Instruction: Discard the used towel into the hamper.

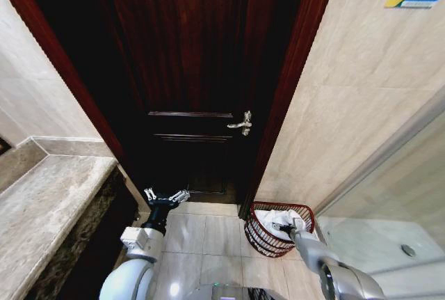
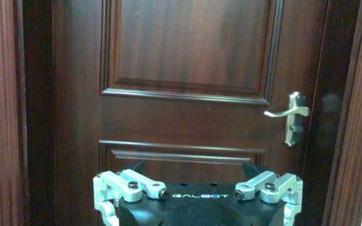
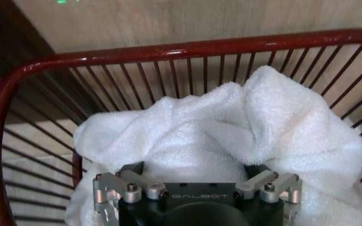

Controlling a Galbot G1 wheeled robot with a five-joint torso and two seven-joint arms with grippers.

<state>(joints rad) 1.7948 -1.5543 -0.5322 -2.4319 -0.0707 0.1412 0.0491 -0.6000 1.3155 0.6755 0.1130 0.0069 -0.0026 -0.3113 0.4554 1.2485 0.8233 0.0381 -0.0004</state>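
White towel [image 3: 231,132] lies heaped inside the hamper [image 1: 303,211], directly beneath the right gripper [image 1: 282,228], whose spread fingers straddle it; the left gripper [image 1: 166,197], spread wide, idles by the door [image 1: 188,56]

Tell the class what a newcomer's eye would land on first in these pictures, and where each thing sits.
First comes the white towel, heaped inside the red-brown wire hamper on the tiled floor by the wall, with the right gripper reaching over it. Then the dark wooden door straight ahead with its silver handle, and the left gripper, open, low before it.
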